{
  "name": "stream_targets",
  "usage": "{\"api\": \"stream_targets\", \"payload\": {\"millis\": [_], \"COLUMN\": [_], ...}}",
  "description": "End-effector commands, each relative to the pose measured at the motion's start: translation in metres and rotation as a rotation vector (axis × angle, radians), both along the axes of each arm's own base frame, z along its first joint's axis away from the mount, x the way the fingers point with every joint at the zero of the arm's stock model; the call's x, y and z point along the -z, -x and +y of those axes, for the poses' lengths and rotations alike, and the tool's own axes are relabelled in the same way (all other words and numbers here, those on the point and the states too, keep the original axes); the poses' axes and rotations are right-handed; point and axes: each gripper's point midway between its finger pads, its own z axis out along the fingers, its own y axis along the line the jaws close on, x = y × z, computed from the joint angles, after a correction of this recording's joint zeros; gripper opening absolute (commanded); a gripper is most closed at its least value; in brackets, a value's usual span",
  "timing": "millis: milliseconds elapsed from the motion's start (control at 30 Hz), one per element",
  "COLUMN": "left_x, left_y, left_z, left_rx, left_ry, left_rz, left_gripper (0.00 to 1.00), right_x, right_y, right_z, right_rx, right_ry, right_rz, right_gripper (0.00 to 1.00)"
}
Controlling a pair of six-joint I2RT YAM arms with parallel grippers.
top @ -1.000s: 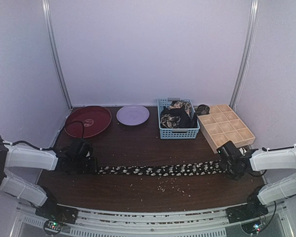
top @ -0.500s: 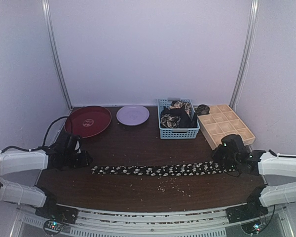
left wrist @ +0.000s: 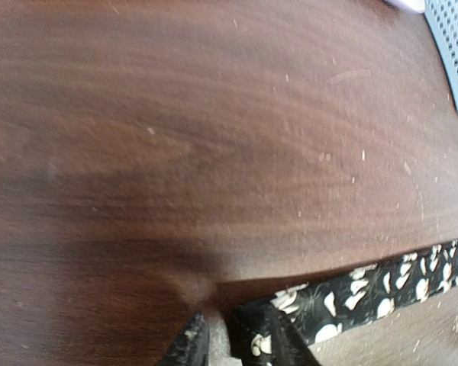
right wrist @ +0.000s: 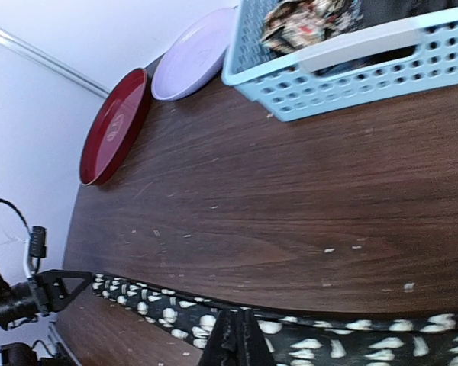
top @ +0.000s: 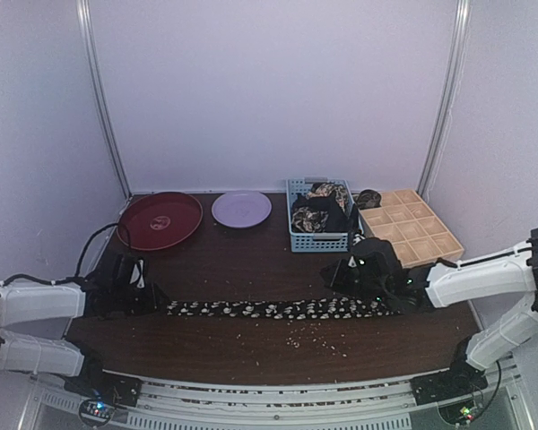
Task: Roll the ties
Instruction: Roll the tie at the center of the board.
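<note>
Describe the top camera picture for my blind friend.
A long black speckled tie lies flat across the table, the left gripper and right gripper near its ends. Behind sit a blue basket, wooden tray, red plate and lilac plate.

Tie (left wrist: 366, 293) end (floral-speckled) lies between the left gripper (left wrist: 233, 339) fingertips on table (left wrist: 214, 137).

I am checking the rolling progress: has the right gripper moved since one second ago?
Yes. The right gripper went leftward along the tie, from before the wooden tray to before the blue basket.
</note>
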Motion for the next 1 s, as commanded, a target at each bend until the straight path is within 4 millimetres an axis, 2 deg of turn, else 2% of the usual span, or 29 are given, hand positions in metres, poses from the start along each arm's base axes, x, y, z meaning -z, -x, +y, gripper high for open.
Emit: {"api": "stream_targets", "payload": {"millis": [0,200,400,600,767,867,967], "left_x": [-0.003,0.003,-0.001,0.001,0.004,0.004,0.001], "left_y": [-0.005,-0.005,-0.003,-0.001,0.000,0.001,0.000], "left_z": [-0.012,-0.006,-0.007,-0.014,-0.012,-0.013,-0.019], "left_rx": [0.044,0.032,0.036,0.061,0.062,0.064,0.087], "left_ry": [0.057,0.021,0.034,0.066,0.056,0.059,0.088], "left_rz": [-0.026,-0.012,-0.025,-0.022,-0.018,-0.017,-0.021], "left_gripper": [0.26,0.24,0.25,0.25,0.25,0.25,0.19], "right_x": [-0.021,0.005,0.008,0.031,0.057,0.077,0.094], "right_y": [0.003,0.009,0.025,0.024,0.038,0.039,0.036], "right_z": [0.073,0.162,0.232,0.272,0.309,0.317,0.315], "right_rx": [-0.159,-0.341,-0.462,-0.501,-0.565,-0.565,-0.546], "right_ry": [-0.080,-0.081,-0.178,-0.232,-0.172,-0.093,-0.027], "right_rz": [-0.069,-0.055,-0.067,-0.051,0.002,0.032,0.048], "right_gripper": [0.00,0.00,0.00,0.00,0.00,0.00,0.00]}}
